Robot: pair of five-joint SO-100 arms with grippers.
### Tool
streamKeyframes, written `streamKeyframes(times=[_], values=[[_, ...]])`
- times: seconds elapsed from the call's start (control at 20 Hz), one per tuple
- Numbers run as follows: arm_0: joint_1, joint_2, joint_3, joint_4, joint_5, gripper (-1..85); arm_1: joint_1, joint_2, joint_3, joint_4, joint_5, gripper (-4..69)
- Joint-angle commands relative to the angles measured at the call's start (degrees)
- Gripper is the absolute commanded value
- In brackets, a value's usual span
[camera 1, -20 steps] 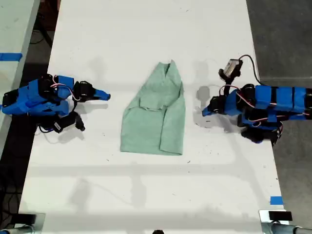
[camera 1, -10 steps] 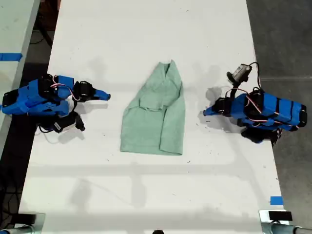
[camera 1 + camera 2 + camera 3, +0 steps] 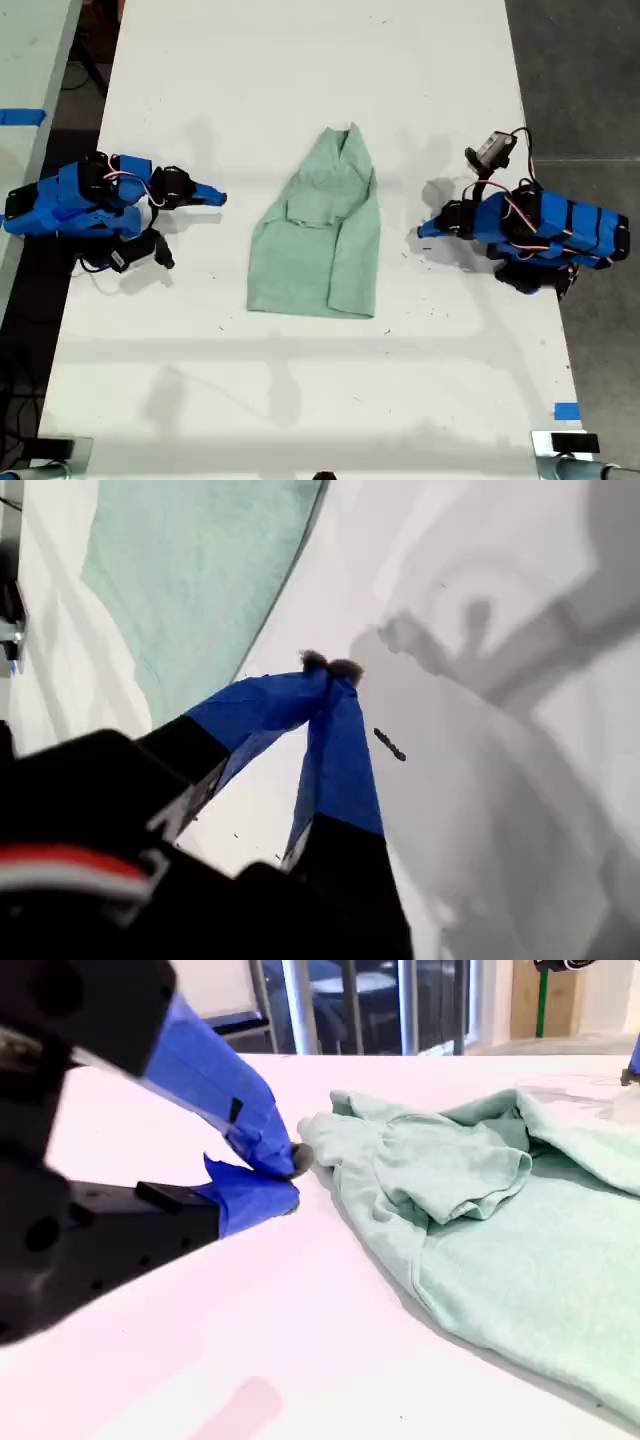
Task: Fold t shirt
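My first gripper (image 3: 330, 667) is low over the tabletop (image 3: 300, 80). Its arm is folded at the exterior view's right, and the jaws are clenched tip to tip on nothing. My second gripper (image 3: 292, 1175) lies low at the exterior view's left, jaws also pressed together and empty, pointing at the t shirt (image 3: 320, 235). The t shirt lies between both arms, apart from each. Its long axis runs top to bottom in the exterior view, with the narrow end toward the top and the wide hem toward the bottom.
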Motion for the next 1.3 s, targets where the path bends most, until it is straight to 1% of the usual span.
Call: streamKeyframes(times=[0.0,1.25], values=[[0.44,0.44,0.26,0.09,-0.18,-0.1,-0.97,0.79,3.08,0.26,0.44,-1.5],[0.26,0.44,0.26,0.09,-0.26,-0.1,-1.58,0.79,3.08,-0.09,-1.23,-1.5]])
